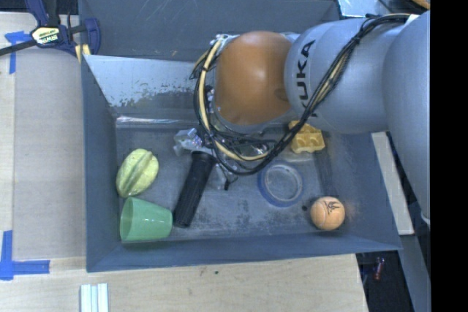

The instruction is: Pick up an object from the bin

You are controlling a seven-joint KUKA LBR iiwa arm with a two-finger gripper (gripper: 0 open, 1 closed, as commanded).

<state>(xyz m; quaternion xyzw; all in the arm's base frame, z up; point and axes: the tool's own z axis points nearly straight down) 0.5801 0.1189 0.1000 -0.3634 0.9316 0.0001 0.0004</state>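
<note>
1. Looking down into a grey metal bin [102, 179], with a grey arm [351, 77] reaching in from the right and ending in an orange wrist cover [248, 77] looped with cables.
2. Hanging the gripper [212, 157] under that cover, right over the upper end of a black rod [192, 192]; not being able to tell how far open it is, and seeing nothing held in it.
3. Treating the black rod as the likeliest pick, being the nearest thing to the gripper: lying flat on the bin floor, slanting from upper right down to lower left.
4. Judging the black rod to be stiff, light and smooth, so probably prone to rolling or slipping; closing across its narrow width near the middle looking safest, well clear of either end.
5. Counting seven loose things, one of each kind:
   - one black rod;
   - one green cup [145, 221] on its side, touching the rod's lower end;
   - one yellow-green ribbed fruit [137, 172], near the rod's left side;
   - one silvery crumpled scrap [187, 139], just above the rod's upper end;
   - one clear ring [281, 183] with a bluish edge, near the rod's right side;
   - one orange ball [327, 213], well right of the rod;
   - one yellow lumpy piece [307, 139], well right of the rod's upper end, partly under the arm.
</note>
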